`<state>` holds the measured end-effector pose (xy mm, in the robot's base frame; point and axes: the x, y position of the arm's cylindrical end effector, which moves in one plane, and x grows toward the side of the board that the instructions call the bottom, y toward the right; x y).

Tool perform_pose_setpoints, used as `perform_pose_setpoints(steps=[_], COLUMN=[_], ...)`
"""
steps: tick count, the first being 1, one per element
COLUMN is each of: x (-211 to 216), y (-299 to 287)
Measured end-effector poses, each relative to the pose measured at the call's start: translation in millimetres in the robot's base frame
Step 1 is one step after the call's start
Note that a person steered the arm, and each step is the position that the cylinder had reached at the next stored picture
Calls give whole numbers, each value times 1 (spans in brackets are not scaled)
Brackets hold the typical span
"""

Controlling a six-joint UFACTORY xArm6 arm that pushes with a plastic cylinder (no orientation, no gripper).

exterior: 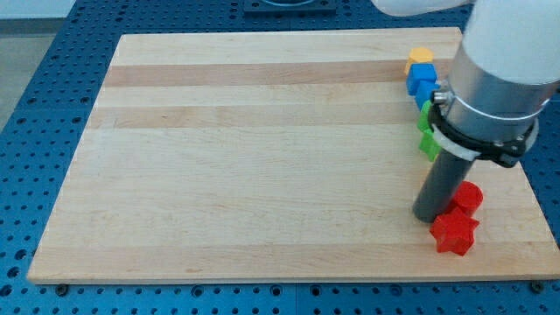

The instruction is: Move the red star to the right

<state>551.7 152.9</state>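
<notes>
wooden board (262,149) on blue pegboard; my tip (428,215), a bare rod clamping nothing, touches the red star (454,231) at its ten o'clock.

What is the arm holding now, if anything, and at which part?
Nothing is held. The arm has only a rod; my tip stands just to the view's left of the red star, at its upper left edge, with a red block just above the star.
</notes>
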Motion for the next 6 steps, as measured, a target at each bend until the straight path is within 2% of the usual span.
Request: perform_pose_setpoints(steps=[1, 2, 4, 6], x=[2, 19, 33, 34], y=[-29, -28, 15, 8])
